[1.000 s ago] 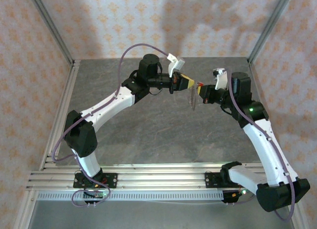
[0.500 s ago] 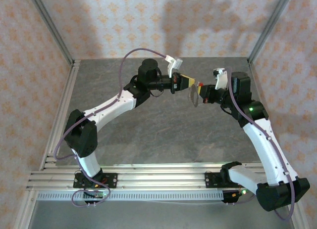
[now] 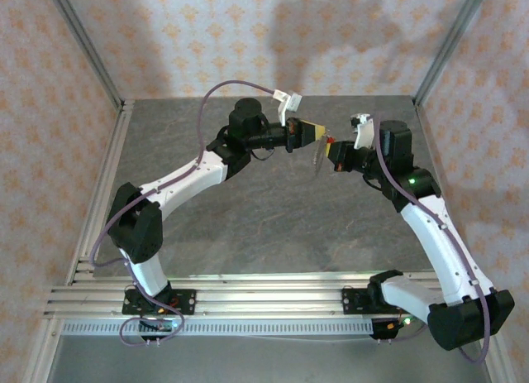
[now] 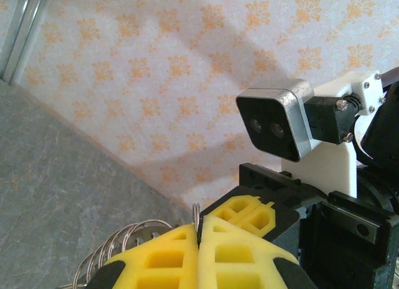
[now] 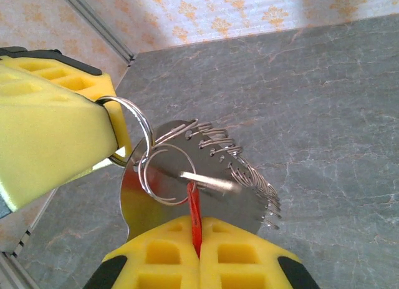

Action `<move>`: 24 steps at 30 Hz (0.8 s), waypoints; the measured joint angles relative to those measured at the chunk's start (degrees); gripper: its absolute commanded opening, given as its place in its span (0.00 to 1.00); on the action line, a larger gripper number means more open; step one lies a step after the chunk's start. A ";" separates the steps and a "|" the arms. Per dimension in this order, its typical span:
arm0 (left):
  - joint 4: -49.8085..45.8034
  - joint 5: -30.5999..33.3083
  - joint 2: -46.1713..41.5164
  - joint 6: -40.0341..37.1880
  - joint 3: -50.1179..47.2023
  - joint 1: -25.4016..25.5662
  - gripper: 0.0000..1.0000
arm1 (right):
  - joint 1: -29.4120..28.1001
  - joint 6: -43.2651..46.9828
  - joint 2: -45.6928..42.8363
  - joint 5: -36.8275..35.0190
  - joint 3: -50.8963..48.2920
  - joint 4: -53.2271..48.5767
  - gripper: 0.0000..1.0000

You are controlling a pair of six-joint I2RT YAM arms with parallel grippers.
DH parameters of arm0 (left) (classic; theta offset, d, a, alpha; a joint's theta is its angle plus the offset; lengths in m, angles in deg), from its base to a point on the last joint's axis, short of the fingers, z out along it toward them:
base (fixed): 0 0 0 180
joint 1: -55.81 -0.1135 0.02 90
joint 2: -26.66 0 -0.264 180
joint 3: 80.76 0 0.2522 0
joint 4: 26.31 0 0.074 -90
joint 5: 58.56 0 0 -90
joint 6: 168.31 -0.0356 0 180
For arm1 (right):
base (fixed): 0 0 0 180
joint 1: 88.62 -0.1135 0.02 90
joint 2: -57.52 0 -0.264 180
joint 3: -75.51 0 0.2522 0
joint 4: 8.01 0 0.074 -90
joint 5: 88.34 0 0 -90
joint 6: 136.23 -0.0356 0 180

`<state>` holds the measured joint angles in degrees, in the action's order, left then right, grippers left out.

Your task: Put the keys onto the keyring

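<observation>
Right tool (image 5: 199,251) pinching red key (image 5: 194,209), grey stone-look table (image 5: 324,102), orange-patterned walls (image 5: 262,8)

Left wrist cam: left hand (image 4: 199,231) closed, wire of the keyring (image 4: 128,234) at the pads.

Yellow fingers (image 4: 156,256) pressed flat together, seam vertical, with a thin wire end standing up out of the seam. Silver loops of the keyring fan out low left, just beside the left-side finger; where they are gripped is hidden. A second yellow block (image 4: 244,211) sits directly behind, fronting a black housing (image 4: 349,239). Above it, a silver-rimmed two-lens camera (image 4: 274,123) on a white bracket (image 4: 340,158). Grey counter (image 4: 50,170) at left; orange-patterned wall (image 4: 156,77) behind.
</observation>
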<state>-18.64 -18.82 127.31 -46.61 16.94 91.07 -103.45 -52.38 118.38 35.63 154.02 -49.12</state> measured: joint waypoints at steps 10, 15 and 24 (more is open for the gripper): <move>-0.13 0.02 0.00 -0.07 0.00 0.26 0.00 | 0.66 0.26 -0.61 -1.05 0.00 0.02 0.00; -0.20 0.00 0.00 -0.15 0.02 0.37 0.00 | 0.76 0.83 -1.36 -1.70 0.02 -0.07 0.00; -1.11 -0.09 0.02 -0.76 1.33 0.37 0.00 | 0.90 1.97 -0.68 -0.90 1.99 -1.75 0.00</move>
<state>-19.75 -18.90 127.33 -47.37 18.27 91.45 -102.55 -50.42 117.70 34.74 156.01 -50.87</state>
